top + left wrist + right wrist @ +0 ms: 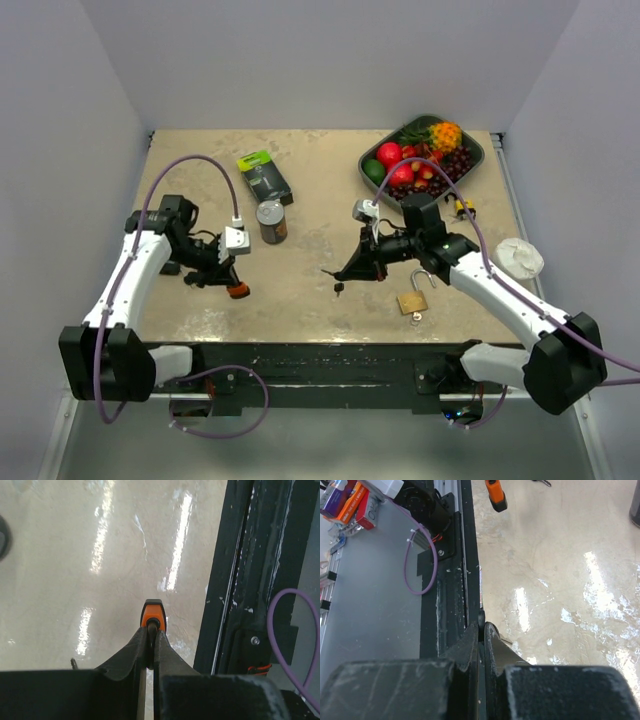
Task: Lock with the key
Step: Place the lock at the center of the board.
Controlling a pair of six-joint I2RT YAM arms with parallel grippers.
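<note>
Padlock (412, 302) lies lengthwise near-to-far — open shackle (421, 279) at its far end.

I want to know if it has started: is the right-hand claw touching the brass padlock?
Apart. The top view shows bare table between the padlock, lying with its shackle open, and the shut right gripper.

Both under my control: left arm (128, 278), right arm (503, 297), white shells, black joints, black bases. Purple cable (180, 165) off each wrist. Left tool (151, 630), right tool (482, 627): matte black fingers, scuffed.
</note>
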